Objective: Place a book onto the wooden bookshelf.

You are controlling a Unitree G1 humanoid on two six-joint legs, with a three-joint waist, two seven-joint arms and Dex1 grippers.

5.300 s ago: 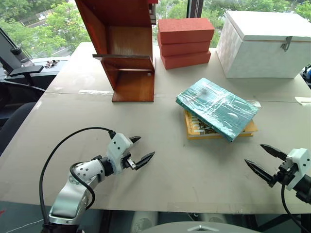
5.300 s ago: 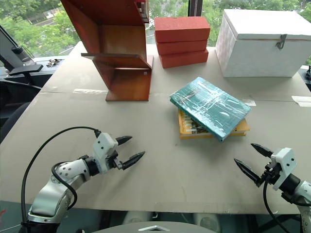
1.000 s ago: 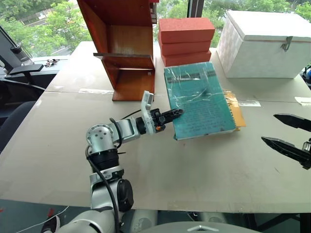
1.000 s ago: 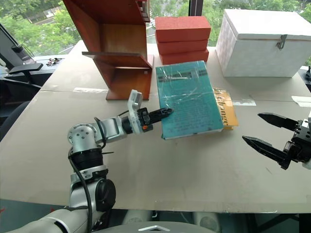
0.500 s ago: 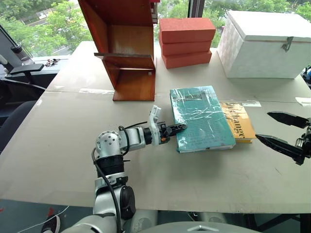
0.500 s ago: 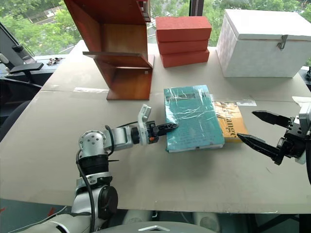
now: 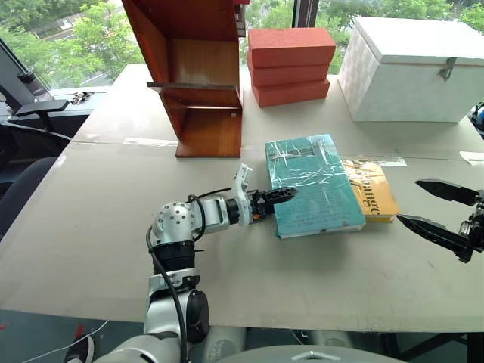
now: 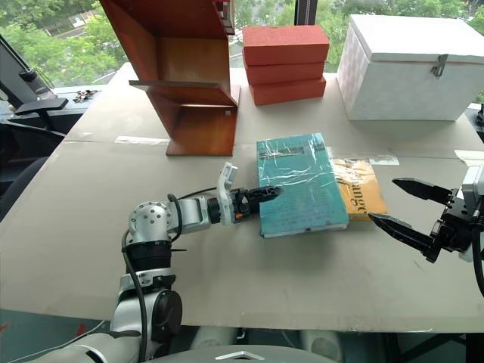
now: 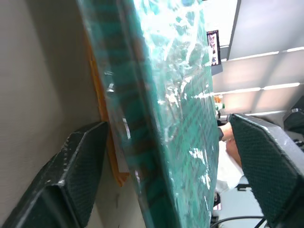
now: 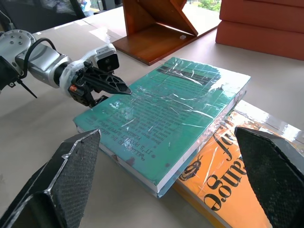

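Note:
The teal book (image 7: 314,181) in wrinkled clear plastic lies flat on the table, partly on top of a thinner yellow-orange book (image 7: 372,189). My left gripper (image 7: 281,199) is at the teal book's near left edge. It is open, with one finger above the cover and the other beside the edge, and gaps show on both sides in the left wrist view. My right gripper (image 7: 408,201) is open to the right of both books and touches nothing. The wooden bookshelf (image 7: 198,76) stands at the back left with its shelf board bare.
Three stacked red-orange bricks (image 7: 291,64) sit behind the books, next to the bookshelf. A white box (image 7: 412,68) with a latch stands at the back right. Bare tabletop (image 7: 98,204) stretches to the left and along the front edge.
A second ago my left gripper held the teal book tilted up off the table. The book has come down flat onto the orange book, and the left fingers have opened. The right gripper has moved up and is now still.

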